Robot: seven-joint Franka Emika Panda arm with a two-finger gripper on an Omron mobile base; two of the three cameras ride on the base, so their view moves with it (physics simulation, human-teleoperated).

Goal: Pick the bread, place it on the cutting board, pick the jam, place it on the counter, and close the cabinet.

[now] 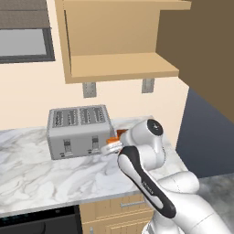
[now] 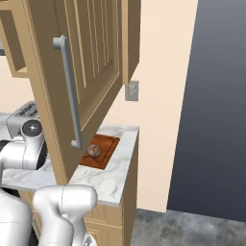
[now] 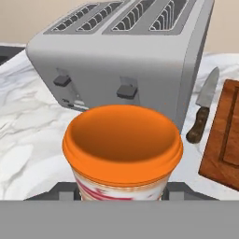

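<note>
So the bread point(image 2: 94, 151) is already sitting on the cutting board point(image 2: 109, 142) at the far right end of the marble surface point(image 1: 41, 173), which looks done to me. Right now it's on the jam step: the jam point(image 3: 122, 151) is right up against the hand, lid facing the hand view, low over the surface in front of the toaster point(image 1: 80, 130). From the left base view you can just spot a bit of orange point(image 1: 120, 133) poking out behind the arm's wrist, next to the toaster's right corner.

The fingers sit either side of the jar's body and seem to be pinching it, though the tips are mostly hidden so I'm judging from how snug the jar sits between them.

Next move, I'd guess: lower it onto bare marble, keeping off the knife point(image 3: 203, 112) lying between toaster and board, then let go. After that the cabinet point(image 1: 119, 41) door point(image 2: 81, 72) needs swinging shut, since it's hanging wide open.

Jar itself: squat, bright orange lid, pale band with reddish markings underneath.
</note>
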